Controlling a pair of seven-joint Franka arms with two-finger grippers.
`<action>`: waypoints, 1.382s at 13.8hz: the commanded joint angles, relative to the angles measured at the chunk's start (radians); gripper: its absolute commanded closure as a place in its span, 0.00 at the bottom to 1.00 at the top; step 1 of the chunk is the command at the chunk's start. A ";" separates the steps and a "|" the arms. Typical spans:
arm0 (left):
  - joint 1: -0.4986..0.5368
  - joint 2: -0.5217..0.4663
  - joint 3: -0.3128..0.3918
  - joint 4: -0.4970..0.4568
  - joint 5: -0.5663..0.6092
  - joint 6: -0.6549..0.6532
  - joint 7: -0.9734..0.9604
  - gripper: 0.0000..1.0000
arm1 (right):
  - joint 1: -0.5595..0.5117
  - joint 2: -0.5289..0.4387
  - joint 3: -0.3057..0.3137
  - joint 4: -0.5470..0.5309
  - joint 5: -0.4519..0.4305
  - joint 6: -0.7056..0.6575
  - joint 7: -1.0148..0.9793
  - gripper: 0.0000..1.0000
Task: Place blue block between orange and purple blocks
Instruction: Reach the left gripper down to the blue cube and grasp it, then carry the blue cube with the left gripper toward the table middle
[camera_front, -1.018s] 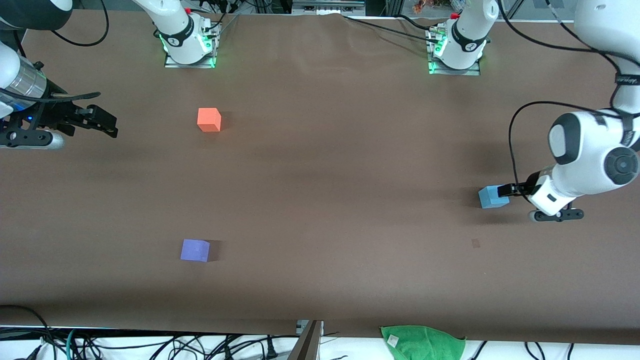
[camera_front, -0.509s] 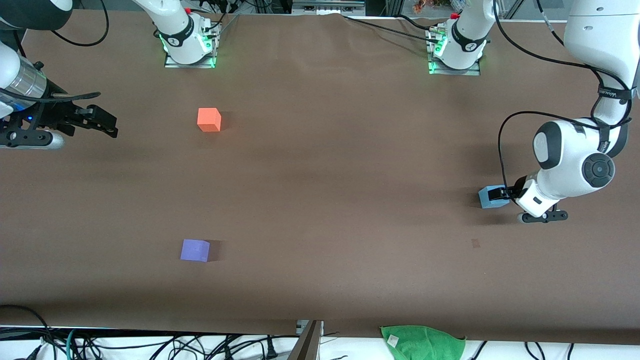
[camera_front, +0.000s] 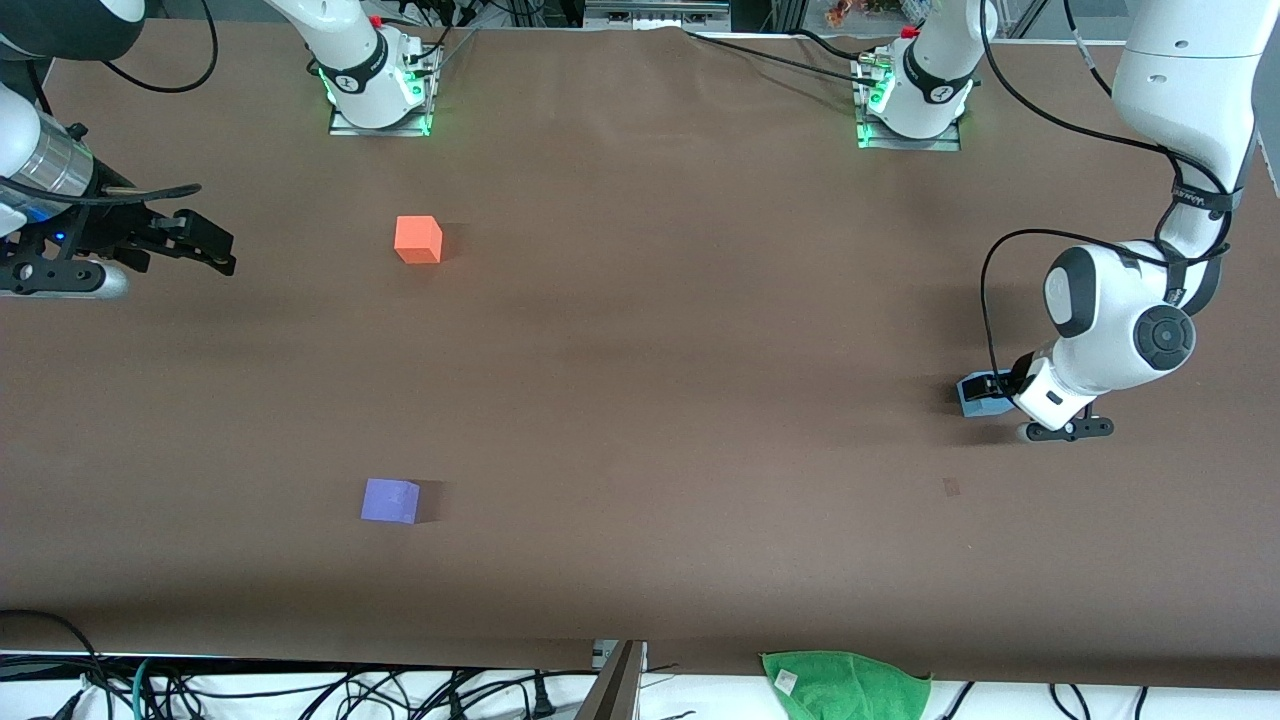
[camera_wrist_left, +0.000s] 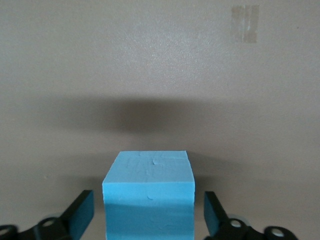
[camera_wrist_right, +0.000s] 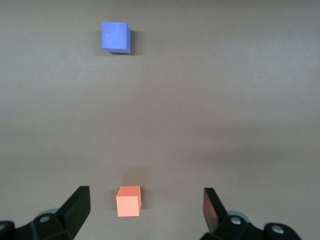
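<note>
The blue block (camera_front: 973, 396) rests on the brown table near the left arm's end. My left gripper (camera_front: 992, 391) is down around it. In the left wrist view the blue block (camera_wrist_left: 148, 192) sits between the two fingers of the left gripper (camera_wrist_left: 148, 221), with a narrow gap on each side, so the gripper is open. The orange block (camera_front: 418, 240) and the purple block (camera_front: 390, 500) lie toward the right arm's end, the purple one nearer the front camera. My right gripper (camera_front: 220, 252) waits open high above the table, well clear of the orange block (camera_wrist_right: 129, 200); the purple block (camera_wrist_right: 116, 37) shows farther off.
A green cloth (camera_front: 845, 685) lies past the table's front edge. A small tape mark (camera_front: 951, 487) sits on the table just nearer the front camera than the blue block. The two arm bases (camera_front: 378, 95) (camera_front: 910, 100) stand along the back edge.
The left arm's hand has shifted over the blue block toward the right arm's end, covering more of it. The right arm and the other two blocks have not moved.
</note>
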 joint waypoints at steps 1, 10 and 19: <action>-0.005 -0.001 -0.002 -0.008 -0.020 0.014 -0.006 0.50 | -0.008 0.002 0.002 0.007 0.010 -0.012 -0.010 0.00; -0.143 -0.035 -0.013 0.113 -0.022 -0.076 -0.180 0.71 | -0.008 0.001 0.002 0.007 0.010 -0.012 -0.010 0.00; -0.606 0.192 -0.014 0.467 -0.023 -0.095 -0.763 0.65 | -0.008 0.002 0.002 0.009 0.010 -0.011 -0.010 0.00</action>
